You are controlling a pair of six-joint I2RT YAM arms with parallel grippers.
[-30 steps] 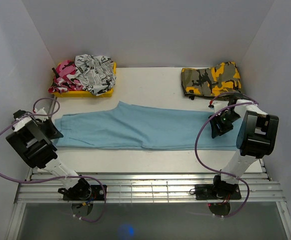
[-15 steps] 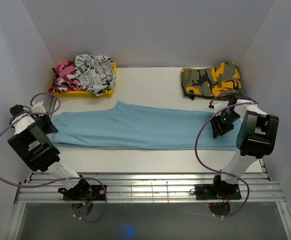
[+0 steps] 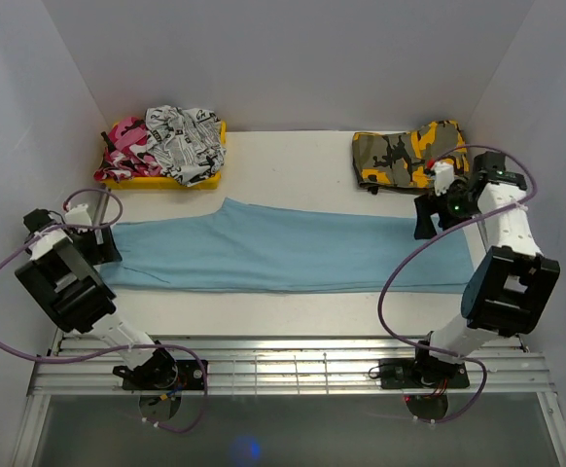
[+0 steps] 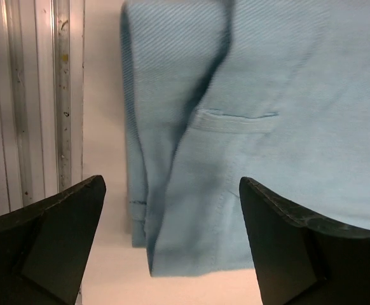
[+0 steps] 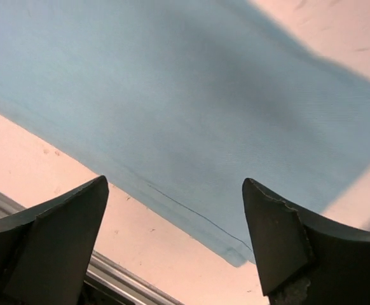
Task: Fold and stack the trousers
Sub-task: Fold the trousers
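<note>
Left fingers (image 4: 45, 236) stand wide apart with nothing between them, hanging over the waist end of the plain light-blue soft cloth trousers (image 3: 273, 251). The right fingers (image 5: 51, 244) are equally spread and empty above the hem end. The trousers lie flat and long across the white table (image 3: 293, 165), the legs laid one on the other, reaching nearly from side to side.

The main risk, as I judge it, is a shallow pinch. If either pair closes on the top layer alone, the legs would peel apart when lifted and the next fold would come out crooked. The left wrist view shows the waist edge doubled under itself beside a small sewn pocket (image 4: 236, 119). A grip there could lock that tuck into the fold.

The purple cable (image 3: 390, 282) of the right arm loops above the cloth and might drag it. The folded orange-and-grey camouflage garment (image 3: 409, 156) lies near that arm, so a wide swing could disturb it.
</note>
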